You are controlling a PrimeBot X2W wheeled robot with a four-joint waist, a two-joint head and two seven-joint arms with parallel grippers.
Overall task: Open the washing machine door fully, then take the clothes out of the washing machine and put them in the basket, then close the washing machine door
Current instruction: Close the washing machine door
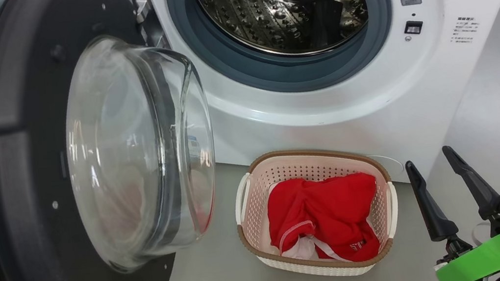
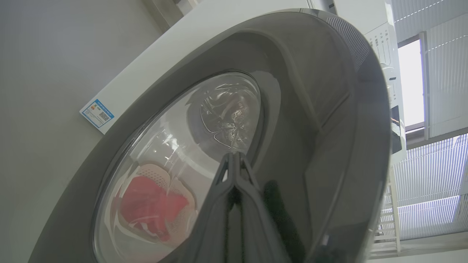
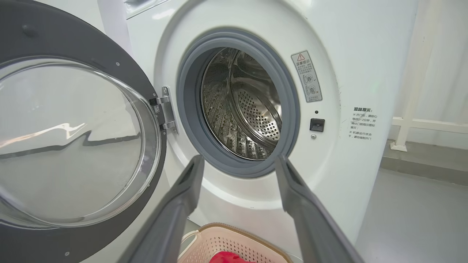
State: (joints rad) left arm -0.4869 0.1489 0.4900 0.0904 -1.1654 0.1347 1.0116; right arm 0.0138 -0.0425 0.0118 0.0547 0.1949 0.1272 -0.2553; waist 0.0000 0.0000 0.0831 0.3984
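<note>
Left tool [image 2: 234, 156], pinched shut on nothing, is placed at the outer face of the washing machine door [image 1: 15, 195], swung wide at left. Right tool [image 1: 428, 156] is held spread and empty, near right. The clothes [image 1: 329, 208] are seen in the basket [image 1: 311, 152] on grey floor [image 1: 210, 275] before the washing machine [image 1: 326, 119]; only closing is judged left.

Right wrist view's edge crops the basket [image 3: 226, 248].

Door [image 1: 30, 193] swung wide open, inner side showing. Washer [image 1: 325, 114] drum [image 1: 279, 7] exposed. Red clothes [image 1: 329, 208] heaped in cream basket [image 1: 311, 151], just in front of washer.
</note>
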